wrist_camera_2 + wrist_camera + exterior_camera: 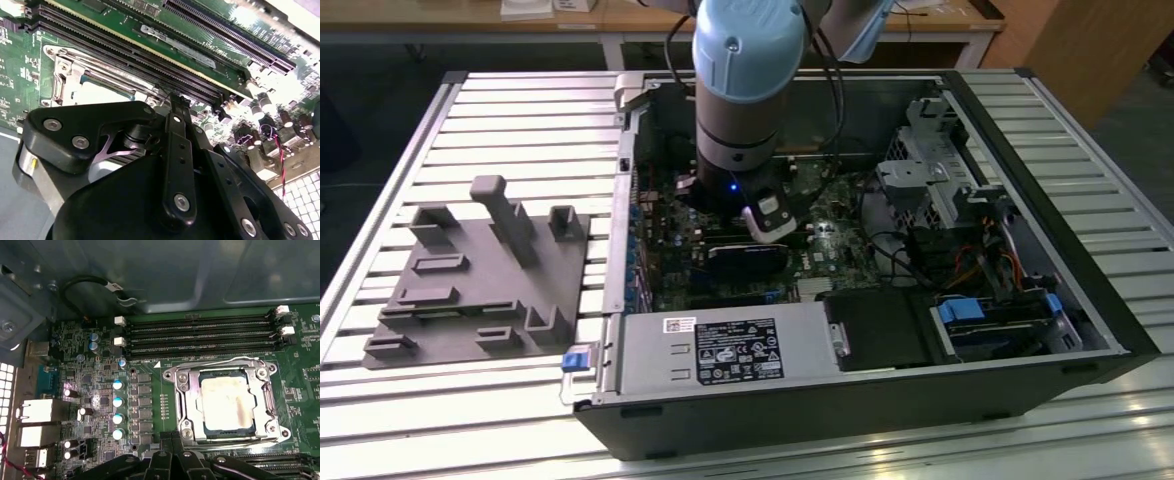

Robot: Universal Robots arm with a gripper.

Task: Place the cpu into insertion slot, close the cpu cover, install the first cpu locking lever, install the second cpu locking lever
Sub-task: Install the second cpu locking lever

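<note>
In the first wrist view the cpu (225, 402), pale silvery-beige, sits in the socket on the green motherboard (150, 390). The silvery cpu cover (187, 400) lies flat over it, and the chip shows through its window. One wire locking lever (210, 361) runs along the socket's side by the memory slots. The other lever (235, 441) lies along the opposite side. My gripper (172, 450) is shut with nothing in it, just off the socket's edge. The second wrist view has the gripper (175, 102) beside the socket and cpu (102, 92). In the exterior view the gripper (770, 225) reaches down into the open computer case (1067, 300).
Black memory slots (200, 335) run beside the socket, with capacitors (117, 410) and rear ports (37, 412) further off. A black card (747, 262) stands just under the arm. The drive cage (934, 170) and power supply (720, 350) crowd the case. A grey fixture (480, 280) sits on the table.
</note>
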